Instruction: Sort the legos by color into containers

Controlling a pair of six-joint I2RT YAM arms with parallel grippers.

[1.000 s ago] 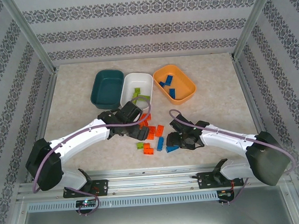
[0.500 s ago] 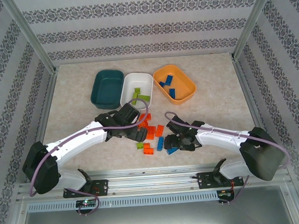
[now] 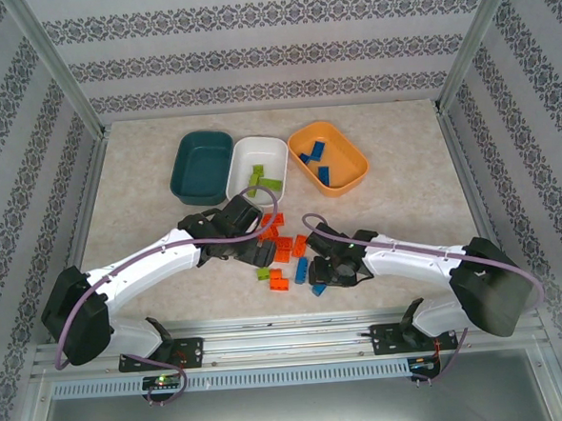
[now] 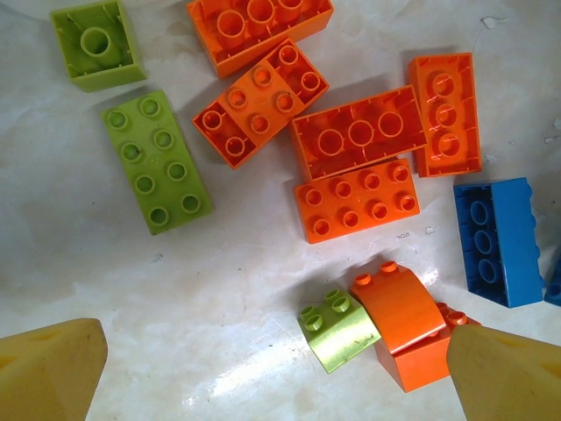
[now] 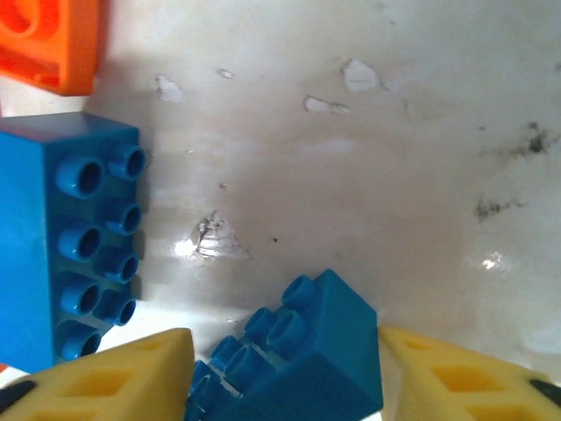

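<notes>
The right hand point(image 5: 285, 355) has its yellow fingers pressed against either side of a small blue brick point(image 5: 307, 329), which sits skewed between them at the bottom of the wrist view. Gripped askew like that, it may twist free on the way to the orange tray point(image 3: 346, 152), upper right in the overhead view, where other blue bricks lie. Another blue brick point(image 5: 79, 246) just left of the fingers could get dragged. The left hand point(image 4: 276, 373) gapes wide, empty, above the orange bricks point(image 4: 359, 140) on the desk point(image 4: 219, 289).
</notes>
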